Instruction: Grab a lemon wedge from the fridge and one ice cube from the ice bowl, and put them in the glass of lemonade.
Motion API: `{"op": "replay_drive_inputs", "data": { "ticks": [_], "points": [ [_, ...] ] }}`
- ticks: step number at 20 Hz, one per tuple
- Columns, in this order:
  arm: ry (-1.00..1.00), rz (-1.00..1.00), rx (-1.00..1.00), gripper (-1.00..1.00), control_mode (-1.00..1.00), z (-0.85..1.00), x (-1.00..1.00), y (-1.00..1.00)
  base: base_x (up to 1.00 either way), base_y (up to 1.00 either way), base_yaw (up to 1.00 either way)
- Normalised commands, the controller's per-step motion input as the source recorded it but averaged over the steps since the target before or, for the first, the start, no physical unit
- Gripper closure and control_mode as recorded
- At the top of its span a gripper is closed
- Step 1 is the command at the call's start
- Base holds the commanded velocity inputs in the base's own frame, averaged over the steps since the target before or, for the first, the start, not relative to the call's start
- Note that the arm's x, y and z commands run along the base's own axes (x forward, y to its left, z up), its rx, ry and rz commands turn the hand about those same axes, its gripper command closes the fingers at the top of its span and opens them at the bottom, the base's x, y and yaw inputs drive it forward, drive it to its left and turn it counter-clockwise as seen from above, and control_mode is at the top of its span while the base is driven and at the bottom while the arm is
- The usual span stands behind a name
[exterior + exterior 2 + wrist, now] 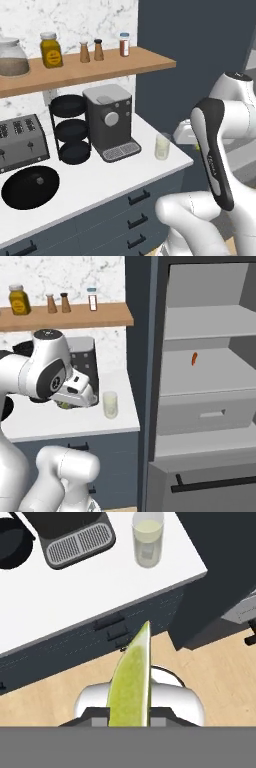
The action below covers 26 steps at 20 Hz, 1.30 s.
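My gripper (130,714) is shut on the lemon wedge (131,682), a yellow-green pointed slice that sticks up between the fingers. The hand hangs over the floor in front of the counter drawers; in the right base view the gripper (65,404) sits left of the glass. The glass of lemonade (148,543) stands near the counter's right corner (162,146) (110,404), apart from the gripper. The fridge (200,381) stands open to the right, showing grey shelves and a drawer. The ice bowl and ice cube are on the counter.
A small orange-red stick (194,358) lies on a fridge shelf. On the white counter (100,180) stand a coffee machine (110,122), a black tiered rack (70,127), a toaster (22,142) and the black round ice bowl. Jars line the wooden shelf (85,67).
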Motion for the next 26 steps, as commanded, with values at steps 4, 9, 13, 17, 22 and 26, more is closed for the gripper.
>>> {"op": "replay_drive_inputs", "data": {
  "ticks": [4,9,13,17,22,26],
  "points": [
    [0.0,0.0,0.0,1.0,1.0,0.0,0.0,0.0,0.41,0.0,-0.17],
    [0.02,-0.27,0.0,1.0,-1.0,-0.01,0.06,0.0,0.07,0.0,-0.05],
    [-0.03,-0.43,-0.06,1.0,-1.0,-0.09,0.09,0.07,0.0,0.0,0.0],
    [-0.01,-0.27,-0.03,1.0,-1.0,-0.01,0.47,0.04,0.0,0.0,0.0],
    [0.02,0.0,-0.02,1.0,-1.0,-0.02,0.92,0.0,0.0,0.0,0.0],
    [0.05,0.01,-0.02,1.0,-1.0,-0.2,0.87,0.0,0.0,0.0,0.0]
  ]
}}
